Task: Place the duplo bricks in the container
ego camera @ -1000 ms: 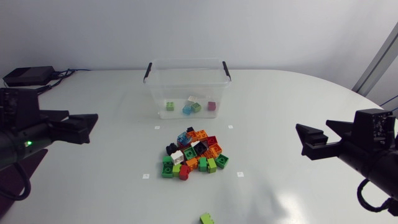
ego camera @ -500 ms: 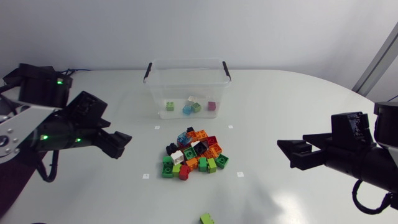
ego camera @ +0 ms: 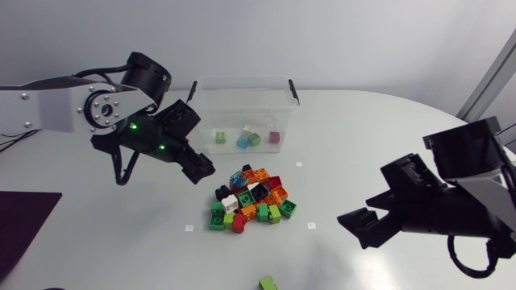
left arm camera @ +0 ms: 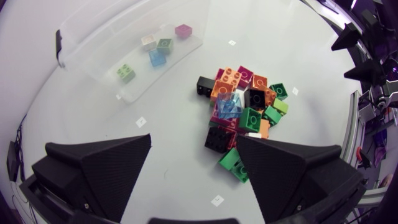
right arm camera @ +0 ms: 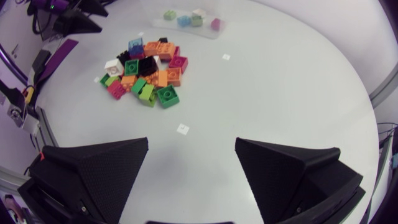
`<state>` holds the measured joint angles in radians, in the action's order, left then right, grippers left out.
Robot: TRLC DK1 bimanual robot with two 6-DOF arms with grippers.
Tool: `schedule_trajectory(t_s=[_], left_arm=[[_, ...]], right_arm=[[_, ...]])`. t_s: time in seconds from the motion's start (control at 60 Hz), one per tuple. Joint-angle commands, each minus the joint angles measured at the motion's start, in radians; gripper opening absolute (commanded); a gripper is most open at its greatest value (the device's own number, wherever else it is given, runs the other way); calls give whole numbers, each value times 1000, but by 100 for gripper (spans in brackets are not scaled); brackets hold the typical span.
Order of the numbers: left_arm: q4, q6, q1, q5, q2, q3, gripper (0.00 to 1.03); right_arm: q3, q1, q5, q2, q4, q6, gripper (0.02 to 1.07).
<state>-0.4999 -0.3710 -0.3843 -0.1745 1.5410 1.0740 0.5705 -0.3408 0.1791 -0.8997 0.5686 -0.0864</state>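
Note:
A heap of mixed duplo bricks (ego camera: 251, 201) lies mid-table, in front of the clear container (ego camera: 206, 113) with black handles. Several bricks (ego camera: 246, 138) lie inside the container. One lime brick (ego camera: 268, 283) sits alone near the front edge. My left gripper (ego camera: 201, 170) hangs open just left of the heap, holding nothing; from its wrist the heap (left arm camera: 244, 111) is ahead of the open fingers (left arm camera: 106, 168). My right gripper (ego camera: 359, 225) is open and empty, well to the right of the heap. The heap (right arm camera: 145, 71) and container bricks (right arm camera: 191, 17) lie far ahead of it.
Small white markers (ego camera: 311, 225) lie on the white table around the heap. A dark mat (ego camera: 24, 211) lies at the table's left edge. My right arm's gripper (left arm camera: 353, 53) shows beyond the heap in the left wrist view.
My left arm has swung in from the left edge to beside the heap. My right arm has moved inward and nearer the front. Both grippers stayed open.

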Motion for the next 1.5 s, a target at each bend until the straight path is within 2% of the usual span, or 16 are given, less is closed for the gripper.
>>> schedule_trajectory(t_s=[0.0, 0.133, 0.333, 0.483, 0.7, 0.783, 0.983, 1.117, 1.3, 1.483], left_arm=[[-20, 3, -36, -11, 64, 53, 96], [-22, 17, -74, -11, 117, 103, 95], [-35, 38, -107, -11, 189, 182, 94], [-35, 41, -131, -11, 232, 218, 94], [-35, 69, -160, 12, 284, 234, 91], [-35, 70, -169, 43, 304, 238, 83], [-35, 61, -185, 84, 329, 230, 81], [-37, 67, -182, 84, 343, 236, 68], [-37, 69, -188, 84, 358, 233, 65], [-57, 67, -194, 84, 367, 239, 54]], right_arm=[[38, -47, -3, -54, 54, -61, 103], [46, -141, 19, -111, 85, -145, 102], [104, -268, 31, -229, 89, -133, 100], [104, -386, 46, -258, 36, -157, 100], [120, -409, 83, -360, -16, -223, 100], [126, -423, 83, -384, -16, -228, 100], [126, -464, 79, -424, -19, -233, 100], [120, -480, 77, -446, -39, -259, 100], [123, -478, 69, -472, -49, -269, 100], [118, -480, 68, -475, -64, -283, 100]])
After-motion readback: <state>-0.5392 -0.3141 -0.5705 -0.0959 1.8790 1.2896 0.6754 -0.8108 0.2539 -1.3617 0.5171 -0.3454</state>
